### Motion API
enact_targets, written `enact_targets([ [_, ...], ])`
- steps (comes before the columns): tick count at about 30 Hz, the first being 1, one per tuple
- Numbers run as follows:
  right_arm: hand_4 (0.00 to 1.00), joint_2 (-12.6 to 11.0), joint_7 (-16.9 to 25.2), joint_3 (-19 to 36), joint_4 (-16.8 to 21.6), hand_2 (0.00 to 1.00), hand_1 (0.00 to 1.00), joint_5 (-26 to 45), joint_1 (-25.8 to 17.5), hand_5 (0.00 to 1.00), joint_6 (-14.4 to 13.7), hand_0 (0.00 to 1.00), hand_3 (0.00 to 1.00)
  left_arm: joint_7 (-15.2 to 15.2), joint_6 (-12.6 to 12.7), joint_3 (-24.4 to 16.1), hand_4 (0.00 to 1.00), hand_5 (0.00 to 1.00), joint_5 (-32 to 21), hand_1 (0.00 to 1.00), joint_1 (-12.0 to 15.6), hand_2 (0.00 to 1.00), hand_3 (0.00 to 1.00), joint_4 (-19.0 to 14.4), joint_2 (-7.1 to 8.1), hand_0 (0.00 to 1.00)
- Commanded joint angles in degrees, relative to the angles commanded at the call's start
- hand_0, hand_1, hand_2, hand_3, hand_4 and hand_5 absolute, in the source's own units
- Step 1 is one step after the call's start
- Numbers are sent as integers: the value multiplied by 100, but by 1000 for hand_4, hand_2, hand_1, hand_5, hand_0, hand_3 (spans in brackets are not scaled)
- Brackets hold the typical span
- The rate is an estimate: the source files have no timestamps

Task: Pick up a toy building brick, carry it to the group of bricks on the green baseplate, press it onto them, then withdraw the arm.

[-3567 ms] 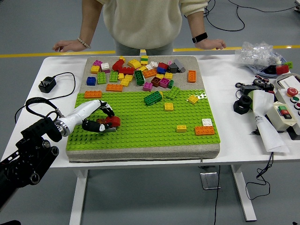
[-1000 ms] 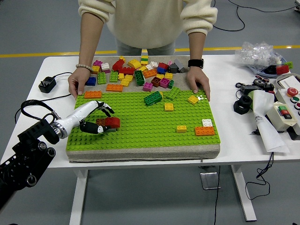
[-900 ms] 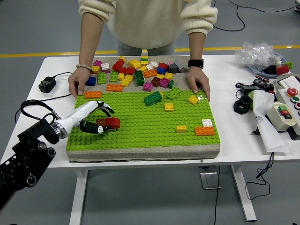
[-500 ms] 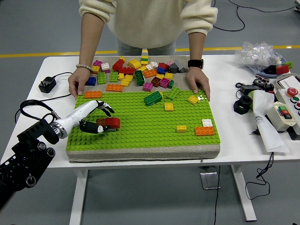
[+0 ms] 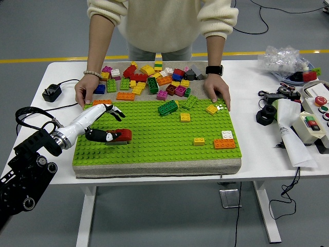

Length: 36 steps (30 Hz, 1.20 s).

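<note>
Left hand point(image 5: 103, 123) has lifted off the red brick point(image 5: 122, 135) at the green baseplate point(image 5: 154, 149) near-left, fingers released; brick looks placed, withdrawal starting. Person's hands steady the far edge.

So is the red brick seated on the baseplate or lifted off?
Cannot tell: red brick sits low over the green baseplate, left hand alongside it.

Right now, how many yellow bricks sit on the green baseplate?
4: yellow brick at the far right, yellow brick just left of it, yellow brick nearer, beside the orange brick, one more partly behind the dark green brick. None seem fully hidden.
</note>
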Motion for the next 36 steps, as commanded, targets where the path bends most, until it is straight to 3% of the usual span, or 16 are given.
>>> enact_targets([
  [4,943,0,-3,-7,0,735,701,-3,-1,683,5,779,677,156,-69,-62,998,308,313,801,145,783,619,-352,37,996],
  [5,943,0,-6,-7,0,735,701,-6,-1,683,8,779,677,187,-90,-73,998,627,462,936,180,916,642,-442,46,998],
  [9,943,-5,-24,-11,0,735,701,-16,0,683,27,779,677,255,-131,-59,998,627,920,936,271,916,642,-635,80,998],
  [10,943,-6,-26,-12,0,735,701,-16,1,683,29,779,677,261,-131,-61,998,685,979,984,274,967,643,-644,82,998],
  [19,943,-9,-41,-21,0,735,701,5,25,684,29,779,677,272,-3,89,998,698,1369,983,138,969,634,-463,131,998],
  [26,943,3,-39,-18,0,735,700,24,35,683,21,779,677,274,24,205,998,704,1369,983,62,972,625,-238,123,998],
  [36,943,-11,-52,-14,0,735,701,37,55,681,20,778,677,280,16,208,998,709,1369,975,95,969,626,-182,84,998],
])
